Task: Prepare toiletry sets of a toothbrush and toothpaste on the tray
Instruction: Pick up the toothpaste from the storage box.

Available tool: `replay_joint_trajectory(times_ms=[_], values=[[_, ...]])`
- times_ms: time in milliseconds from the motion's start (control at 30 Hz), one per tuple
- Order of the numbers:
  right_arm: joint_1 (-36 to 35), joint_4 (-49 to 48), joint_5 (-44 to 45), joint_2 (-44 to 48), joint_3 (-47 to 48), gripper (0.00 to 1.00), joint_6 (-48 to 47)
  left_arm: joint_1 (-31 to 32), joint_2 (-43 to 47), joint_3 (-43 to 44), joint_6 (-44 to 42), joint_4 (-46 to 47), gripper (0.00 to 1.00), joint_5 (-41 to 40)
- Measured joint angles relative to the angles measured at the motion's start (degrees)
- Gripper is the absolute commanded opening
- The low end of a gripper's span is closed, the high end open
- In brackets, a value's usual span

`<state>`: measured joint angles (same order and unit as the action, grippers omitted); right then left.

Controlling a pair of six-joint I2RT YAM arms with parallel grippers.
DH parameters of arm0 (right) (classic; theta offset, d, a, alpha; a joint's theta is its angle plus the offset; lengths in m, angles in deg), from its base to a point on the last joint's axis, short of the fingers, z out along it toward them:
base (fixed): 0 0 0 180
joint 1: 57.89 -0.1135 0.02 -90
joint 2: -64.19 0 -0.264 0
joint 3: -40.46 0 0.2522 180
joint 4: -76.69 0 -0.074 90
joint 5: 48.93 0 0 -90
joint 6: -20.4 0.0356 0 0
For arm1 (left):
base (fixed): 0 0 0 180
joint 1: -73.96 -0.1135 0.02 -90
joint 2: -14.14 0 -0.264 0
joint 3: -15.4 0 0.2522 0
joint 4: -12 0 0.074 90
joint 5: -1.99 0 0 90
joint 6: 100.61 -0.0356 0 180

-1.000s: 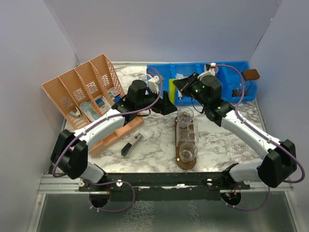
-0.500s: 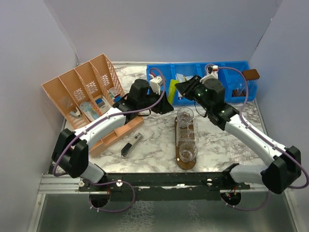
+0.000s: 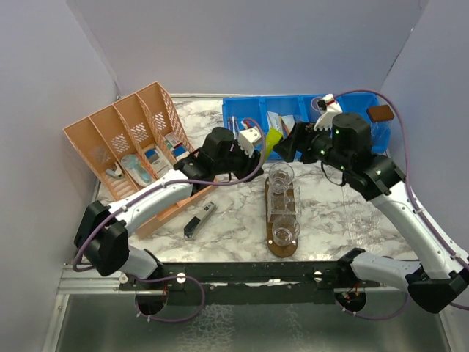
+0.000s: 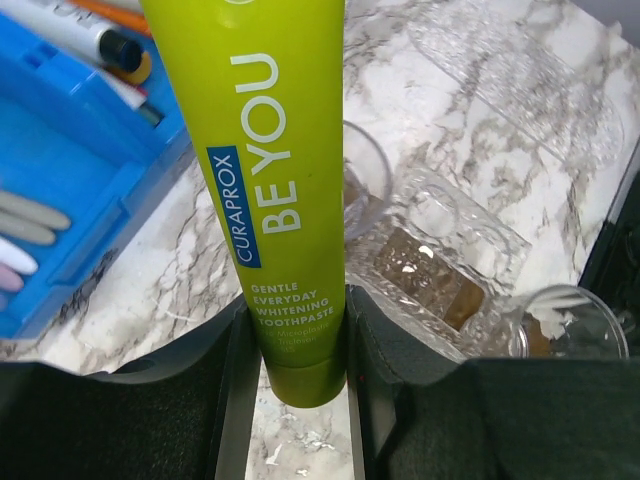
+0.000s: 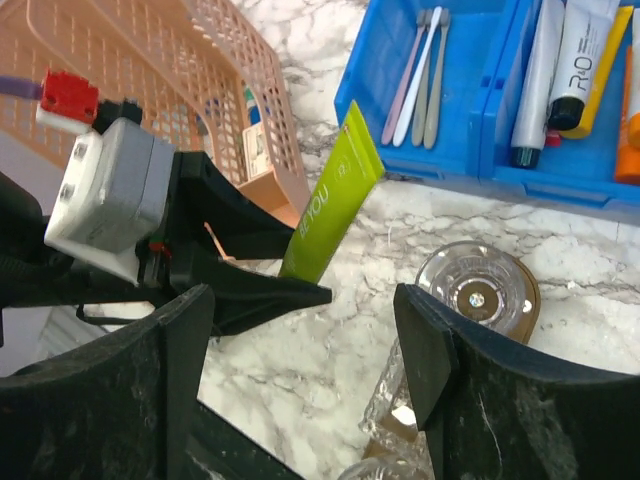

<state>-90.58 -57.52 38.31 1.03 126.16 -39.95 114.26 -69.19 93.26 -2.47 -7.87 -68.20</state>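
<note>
Left end effector (image 4: 297,312) grasps the lime toothpaste tube (image 4: 268,170) by 1 end, long axis pointing away, the far tumbler (image 4: 366,178) on the tray (image 3: 283,250) just beside it; right end effector (image 5: 305,325) is released, empty.

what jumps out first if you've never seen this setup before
The lime green toothpaste tube stands out most, clamped at its lower end in the left gripper over the marble table, just in front of the blue bin. Next come the clear tumblers lined up on the dark wooden tray mid-table, and the orange divided basket at far left.
</note>
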Motion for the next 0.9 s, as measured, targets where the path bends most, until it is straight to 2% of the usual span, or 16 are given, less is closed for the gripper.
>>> replay_joint_trajectory(times_ms=[133, 267, 433, 533, 900], values=[[0.02, 8.41, -2.21, 0.11, 5.03, 0.72, -2.8, 5.31, 3.63, -1.57, -6.86, 0.0, 0.26, -1.64], [0.17, 13.55, -3.21, 0.79, 5.88, 0.72, -4.33, 9.57, 6.69, -3.67, -12.13, 0.02, 0.26, -3.58], [0.46, 17.99, -4.46, 1.75, 6.1, 0.64, -5.11, 12.07, 7.04, -4.96, -16.17, 0.0, 0.26, -5.7], [0.52, 18.82, -5.31, 1.79, 6.12, 0.56, -5.51, 12.85, 7.1, -5.77, -17.64, -0.04, 0.25, -6.49], [0.55, 18.84, -9.53, 4.2, 3.04, 0.45, -6.03, 14.62, 10.58, -8.11, -19.96, 0.61, 0.24, -7.74]])
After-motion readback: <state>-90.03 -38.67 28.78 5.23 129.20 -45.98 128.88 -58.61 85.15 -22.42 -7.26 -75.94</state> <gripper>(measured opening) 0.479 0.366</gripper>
